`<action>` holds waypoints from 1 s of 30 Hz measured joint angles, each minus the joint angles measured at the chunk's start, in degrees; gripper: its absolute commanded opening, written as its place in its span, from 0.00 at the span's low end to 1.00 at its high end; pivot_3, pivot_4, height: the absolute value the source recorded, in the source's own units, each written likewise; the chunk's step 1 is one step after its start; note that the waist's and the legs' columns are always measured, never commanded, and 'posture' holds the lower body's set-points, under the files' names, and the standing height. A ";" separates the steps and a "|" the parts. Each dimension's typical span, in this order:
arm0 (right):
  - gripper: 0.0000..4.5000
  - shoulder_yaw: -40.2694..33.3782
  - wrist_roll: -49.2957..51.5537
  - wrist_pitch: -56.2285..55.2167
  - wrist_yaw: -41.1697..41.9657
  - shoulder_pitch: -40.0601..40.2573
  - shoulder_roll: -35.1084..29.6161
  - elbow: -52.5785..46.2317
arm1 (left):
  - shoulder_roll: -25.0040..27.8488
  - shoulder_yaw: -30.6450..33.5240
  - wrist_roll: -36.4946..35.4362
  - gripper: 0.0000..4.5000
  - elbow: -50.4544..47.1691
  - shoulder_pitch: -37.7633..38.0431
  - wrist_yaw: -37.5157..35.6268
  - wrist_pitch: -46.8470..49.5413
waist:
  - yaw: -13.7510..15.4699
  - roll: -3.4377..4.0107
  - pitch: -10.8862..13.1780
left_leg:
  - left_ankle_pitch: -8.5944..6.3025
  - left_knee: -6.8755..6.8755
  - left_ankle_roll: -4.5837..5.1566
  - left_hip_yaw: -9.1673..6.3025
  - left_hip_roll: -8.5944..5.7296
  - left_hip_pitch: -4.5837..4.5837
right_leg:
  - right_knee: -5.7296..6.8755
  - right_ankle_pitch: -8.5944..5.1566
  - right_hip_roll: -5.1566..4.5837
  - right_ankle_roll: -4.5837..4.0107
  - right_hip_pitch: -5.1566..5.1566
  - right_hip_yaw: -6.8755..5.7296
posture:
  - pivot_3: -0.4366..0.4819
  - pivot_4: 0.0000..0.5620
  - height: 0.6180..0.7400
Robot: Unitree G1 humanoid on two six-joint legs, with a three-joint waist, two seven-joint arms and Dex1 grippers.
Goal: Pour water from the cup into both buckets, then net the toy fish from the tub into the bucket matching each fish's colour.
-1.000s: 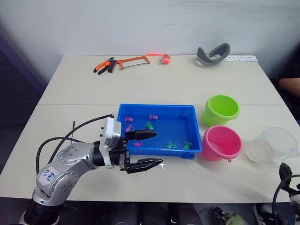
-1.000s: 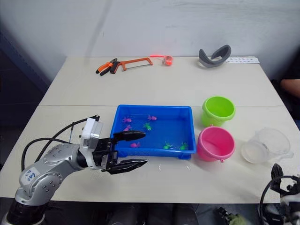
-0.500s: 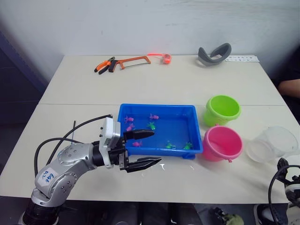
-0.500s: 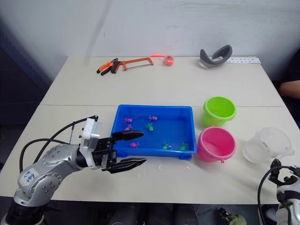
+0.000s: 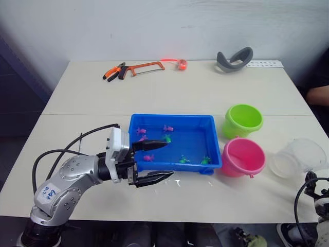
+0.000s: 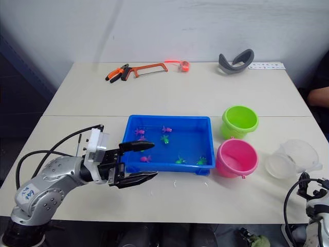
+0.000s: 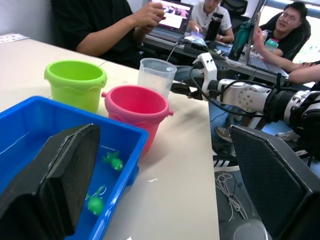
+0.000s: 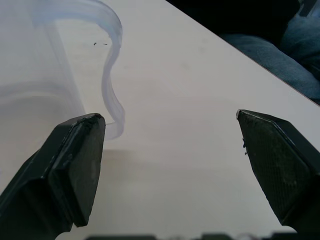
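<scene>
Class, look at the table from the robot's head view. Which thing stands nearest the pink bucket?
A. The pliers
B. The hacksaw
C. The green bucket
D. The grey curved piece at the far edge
C: the green bucket stands just behind the pink bucket, beside the tub, while the other three lie far back on the table.

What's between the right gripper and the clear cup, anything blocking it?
Nothing visible blocks it. The right gripper is open, and the cup stands just ahead of one finger with only bare table between them. The pink bucket and green bucket stand on the cup's far side, toward the tub.
</scene>
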 measured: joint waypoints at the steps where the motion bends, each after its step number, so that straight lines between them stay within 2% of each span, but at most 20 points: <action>1: 0.99 0.00 0.00 -0.24 0.40 -0.56 -0.28 1.10 | 0.05 0.18 0.19 1.00 0.01 0.26 -0.05 -0.15 | 0.01 0.00 0.00 | 0.01 0.01 0.02 0.01 0.00 -0.01 | -0.01 0.00 -0.01 0.00 0.00 0.00 | 0.48 0.27 1.00; 11: 0.99 0.00 0.10 -1.08 1.80 -3.54 -1.96 2.98 | 0.06 0.20 0.66 1.00 0.01 1.24 -0.45 -1.04 | -0.03 0.00 0.00 | 0.03 0.00 0.02 -0.01 0.00 0.00 | -0.02 0.02 -0.01 0.03 0.01 0.01 | 0.48 0.27 1.00; 15: 0.99 0.01 0.18 -1.01 3.64 -8.39 -4.72 8.86 | 1.50 0.87 2.20 1.00 0.87 2.25 -3.52 -2.98 | -0.15 0.00 0.00 | 0.06 0.00 0.03 0.01 -0.01 -0.01 | -0.02 0.02 -0.03 0.03 0.02 0.00 | 0.48 0.27 1.00; 18: 0.83 0.02 0.20 -1.15 5.29 -10.19 -5.55 11.80 | 1.50 0.89 2.59 1.00 1.12 2.09 -4.11 -3.25 | -0.25 0.00 0.00 | 0.06 0.00 0.03 0.01 -0.01 -0.01 | -0.02 0.02 -0.02 0.02 0.02 -0.01 | 0.48 0.27 1.00; 22: 0.41 0.15 0.41 -1.22 7.47 -11.45 -6.06 13.57 | 1.56 0.89 2.82 1.00 1.48 2.10 -4.89 -3.80 | -0.33 0.00 0.00 | 0.06 0.00 0.03 0.01 -0.01 -0.01 | -0.03 0.02 -0.02 0.02 0.02 -0.02 | 0.48 0.27 1.00; 25: 0.18 0.39 0.84 -1.20 9.01 -12.08 -6.07 14.14 | 1.81 0.91 3.01 1.00 2.42 2.09 -5.33 -4.19 | -0.32 0.00 0.00 | 0.06 0.00 0.03 0.00 -0.01 -0.01 | -0.03 0.02 -0.03 0.02 0.02 -0.02 | 0.48 0.27 1.00; 26: 0.07 0.45 1.07 -1.08 9.94 -12.13 -6.07 14.19 | 1.85 0.93 3.14 1.00 2.75 2.09 -5.47 -4.31 | -0.24 0.00 0.00 | 0.06 0.00 0.03 0.00 -0.01 -0.02 | -0.03 0.02 -0.03 0.03 0.02 -0.02 | 0.48 0.27 1.00; 27: 0.02 0.49 1.38 -0.98 10.52 -12.11 -6.08 14.15 | 1.85 0.93 3.18 1.00 2.80 2.09 -5.54 -4.37 | -0.18 0.00 0.00 | 0.06 0.00 0.03 0.00 -0.01 -0.03 | -0.04 0.02 -0.04 0.03 0.02 -0.03 | 0.48 0.27 1.00; 30: 0.02 0.49 2.01 -0.11 11.64 -11.50 -6.30 13.07 | 1.85 0.92 3.54 1.00 2.92 2.00 -5.97 -4.77 | -0.03 0.00 0.00 | 0.06 0.00 0.03 -0.01 -0.01 -0.03 | -0.04 0.02 -0.06 0.03 0.02 -0.03 | 0.48 0.27 1.00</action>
